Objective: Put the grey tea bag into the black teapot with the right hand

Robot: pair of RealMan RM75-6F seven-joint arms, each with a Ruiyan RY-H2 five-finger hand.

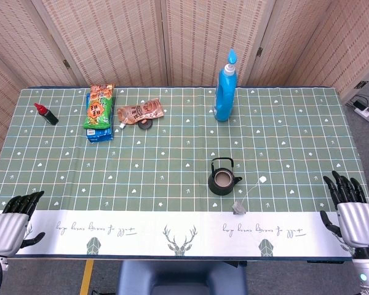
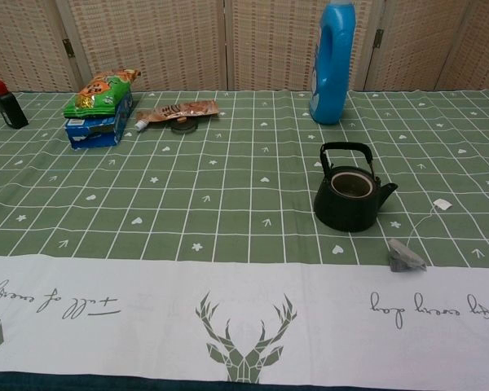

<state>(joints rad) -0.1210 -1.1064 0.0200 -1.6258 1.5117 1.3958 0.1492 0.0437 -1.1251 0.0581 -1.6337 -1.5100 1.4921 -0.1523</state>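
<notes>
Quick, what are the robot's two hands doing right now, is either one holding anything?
Left hand: open, holding nothing, at the table's near edge.
Right hand: open, holding nothing; the grey tea bag lies untouched on the table.

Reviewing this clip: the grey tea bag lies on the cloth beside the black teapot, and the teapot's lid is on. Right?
Not quite. The black teapot has no lid on; the chest view shows its open mouth. The grey tea bag does lie on the cloth beside it, untouched.
</notes>
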